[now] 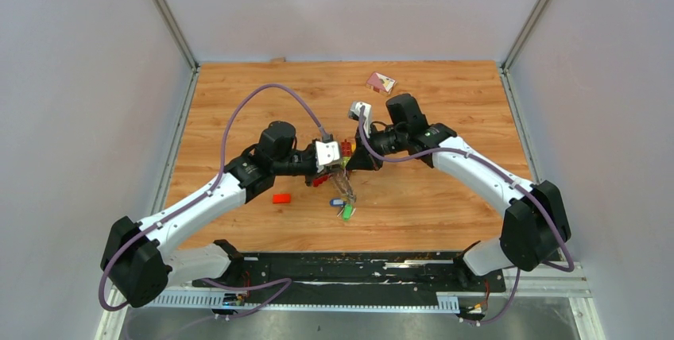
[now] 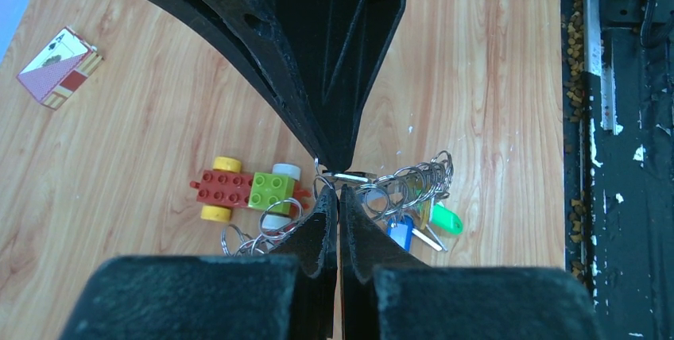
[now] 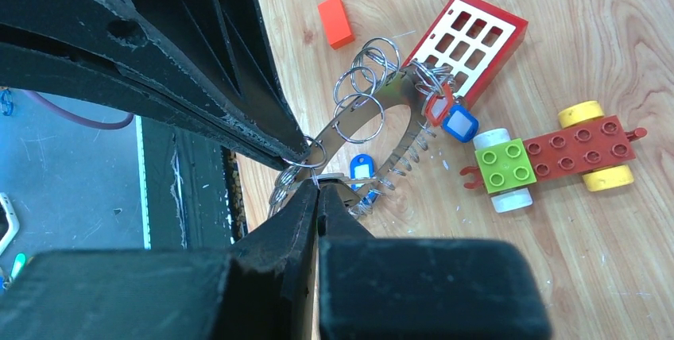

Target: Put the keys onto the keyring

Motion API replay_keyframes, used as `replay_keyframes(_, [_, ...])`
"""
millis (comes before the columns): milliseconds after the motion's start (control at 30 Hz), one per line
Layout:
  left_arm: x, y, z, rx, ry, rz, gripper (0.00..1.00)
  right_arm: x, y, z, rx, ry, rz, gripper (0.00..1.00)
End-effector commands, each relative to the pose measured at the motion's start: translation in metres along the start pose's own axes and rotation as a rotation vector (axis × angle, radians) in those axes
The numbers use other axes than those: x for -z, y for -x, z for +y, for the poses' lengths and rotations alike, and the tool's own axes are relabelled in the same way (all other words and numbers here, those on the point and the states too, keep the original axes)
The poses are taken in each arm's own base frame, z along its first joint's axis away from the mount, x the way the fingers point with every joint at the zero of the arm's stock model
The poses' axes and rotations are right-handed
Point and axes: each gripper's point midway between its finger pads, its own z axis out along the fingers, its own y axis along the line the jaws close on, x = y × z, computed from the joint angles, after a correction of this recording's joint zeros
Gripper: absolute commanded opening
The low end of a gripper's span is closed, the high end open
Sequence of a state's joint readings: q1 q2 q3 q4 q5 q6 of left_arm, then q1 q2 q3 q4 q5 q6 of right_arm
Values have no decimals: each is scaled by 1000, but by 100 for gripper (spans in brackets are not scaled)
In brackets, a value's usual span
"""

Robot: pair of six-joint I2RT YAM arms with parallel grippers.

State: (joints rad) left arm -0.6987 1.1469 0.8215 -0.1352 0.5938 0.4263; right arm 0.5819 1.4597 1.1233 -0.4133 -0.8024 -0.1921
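Right by the toy car, our left gripper and right gripper were both pinched shut on the keyring, nose to nose. Felt like mid-threading to us; next we'd need to slide a key along without losing grip. Keyring was a thin metal band strung with small split rings, blue- and green-tagged keys lying on the table on its far side from the car.

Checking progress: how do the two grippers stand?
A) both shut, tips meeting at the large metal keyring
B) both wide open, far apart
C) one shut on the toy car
A: left gripper and right gripper are shut, tip to tip at the large metal keyring.
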Motion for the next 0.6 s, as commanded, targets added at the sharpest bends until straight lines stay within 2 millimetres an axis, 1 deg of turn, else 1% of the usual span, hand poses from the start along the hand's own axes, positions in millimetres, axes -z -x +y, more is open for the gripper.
replay_keyframes(0, [0, 31, -21, -56, -126, -110, 0, 5, 27, -19, 75, -81, -55, 0])
replay_keyframes(567, [4, 31, -42, -131, -222, -150, 0, 0, 23, -24, 60, -72, -22, 0])
